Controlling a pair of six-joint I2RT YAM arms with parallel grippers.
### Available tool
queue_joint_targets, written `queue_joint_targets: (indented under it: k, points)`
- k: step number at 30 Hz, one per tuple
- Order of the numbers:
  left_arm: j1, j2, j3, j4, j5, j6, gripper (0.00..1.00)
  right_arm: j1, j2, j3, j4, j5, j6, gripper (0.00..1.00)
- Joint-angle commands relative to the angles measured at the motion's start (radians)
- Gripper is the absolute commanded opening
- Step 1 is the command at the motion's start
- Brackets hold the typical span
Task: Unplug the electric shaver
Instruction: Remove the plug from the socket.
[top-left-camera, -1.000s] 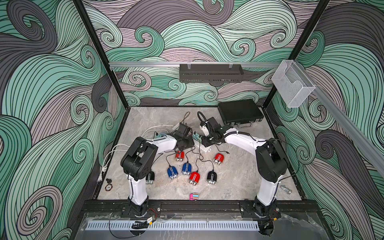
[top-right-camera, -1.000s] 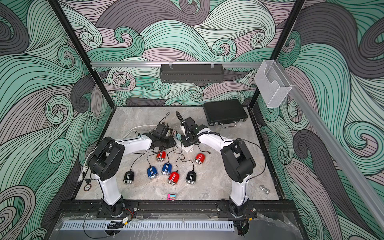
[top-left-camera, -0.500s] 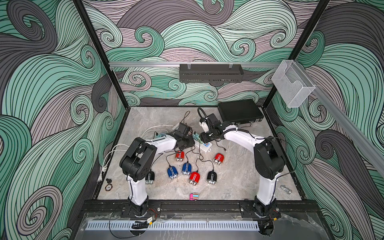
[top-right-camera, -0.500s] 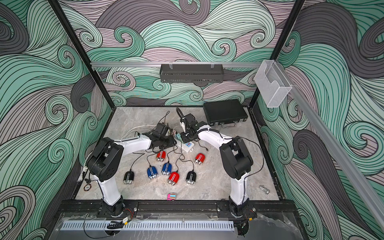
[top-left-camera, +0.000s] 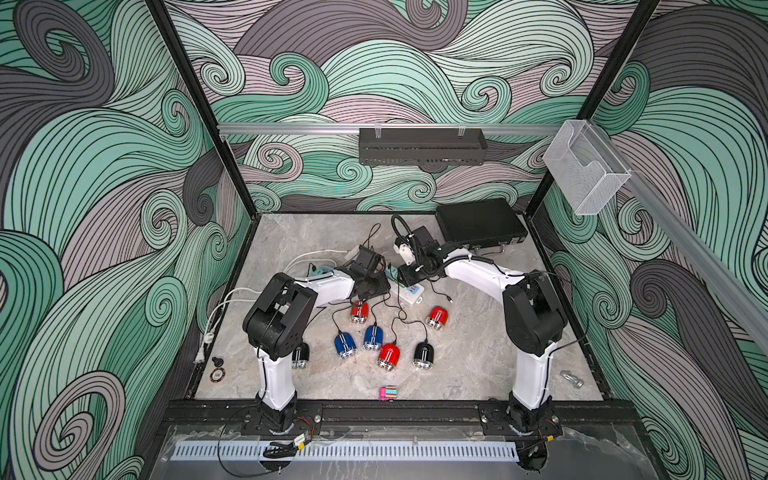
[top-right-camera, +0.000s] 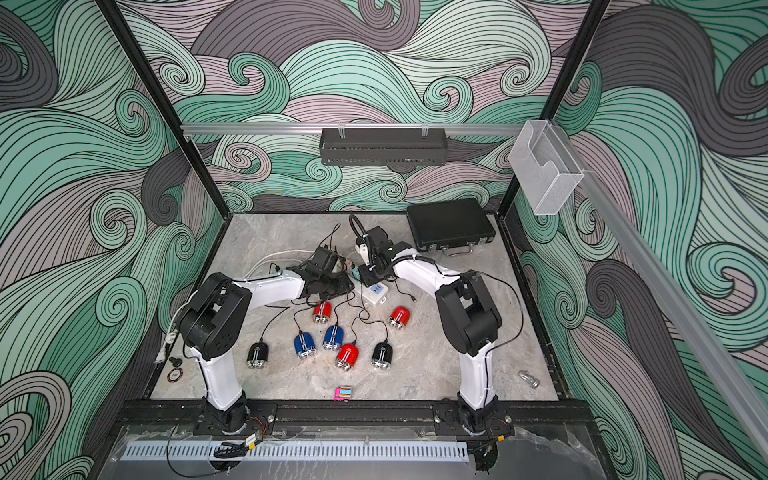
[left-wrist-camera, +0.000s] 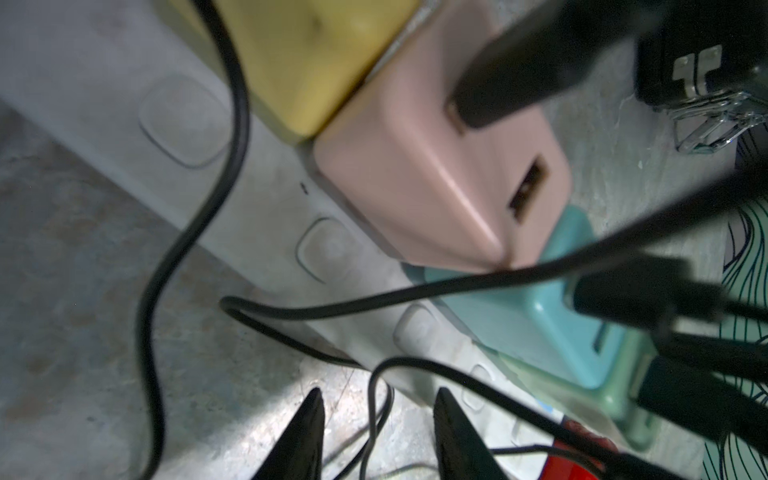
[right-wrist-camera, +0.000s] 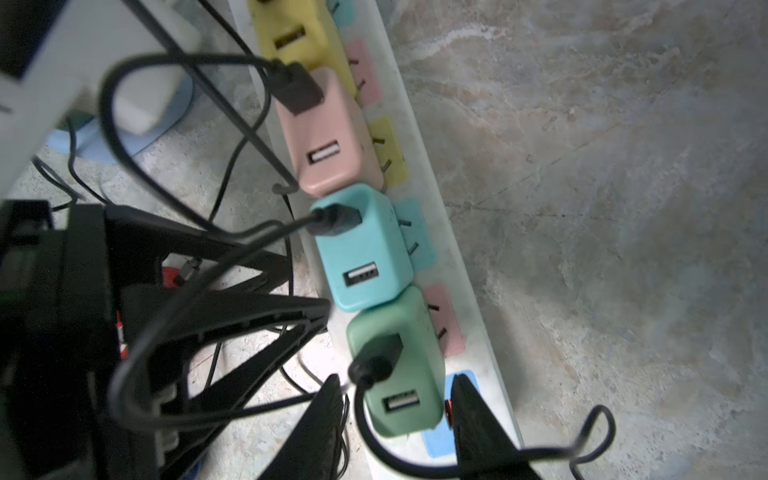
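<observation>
Left of the black shaver (top-left-camera: 301, 356), a chip (top-left-camera: 219, 376) seemingly reads "100".

"Which are the shavers?"

"Those seven stubby ones lying flat on the counter (top-left-camera: 478, 365): three red shavers (top-left-camera: 359, 311), two blue shavers (top-left-camera: 345, 345) side by side, two black shavers (top-left-camera: 423, 355). All have silvery heads turned to the front edge."

"Plugged in?"

"Most, it seems. Thin black cords (left-wrist-camera: 240, 104) run back to the white power strip (right-wrist-camera: 469, 291). Four USB adapters stand on it in a touching row: yellow adapter (right-wrist-camera: 291, 33), pink adapter (right-wrist-camera: 328, 141), teal adapter (right-wrist-camera: 361, 249), green adapter (right-wrist-camera: 395, 374). Pink, teal and green each carry one black plug, with the second port empty."

"That loose cord end (top-left-camera: 450, 298)?"

"Lying free, near the red one set apart."
</observation>
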Motion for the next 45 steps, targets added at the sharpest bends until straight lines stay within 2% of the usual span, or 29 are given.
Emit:
queue_joint_targets:
  k: [1, 15, 29, 40, 45]
  points:
    - [0.006, 0.017, 0.018, 0.014, 0.011, -0.006, 0.43, -0.01, 0.029, 0.024, -0.017, -0.021, -0.049, 0.43]
    - [0.008, 0.048, 0.032, 0.014, 0.0, -0.012, 0.43, -0.018, 0.058, 0.092, -0.064, -0.04, -0.131, 0.4]
    - [0.008, 0.071, 0.046, 0.012, -0.004, -0.022, 0.42, -0.015, 0.075, 0.09, -0.079, -0.067, -0.169, 0.39]
    - [0.008, 0.06, 0.013, 0.012, -0.01, -0.029, 0.41, -0.014, 0.107, 0.12, -0.104, -0.059, -0.194, 0.38]
    - [0.007, 0.06, 0.001, 0.016, -0.012, -0.035, 0.41, -0.014, 0.109, 0.127, -0.118, -0.052, -0.214, 0.34]
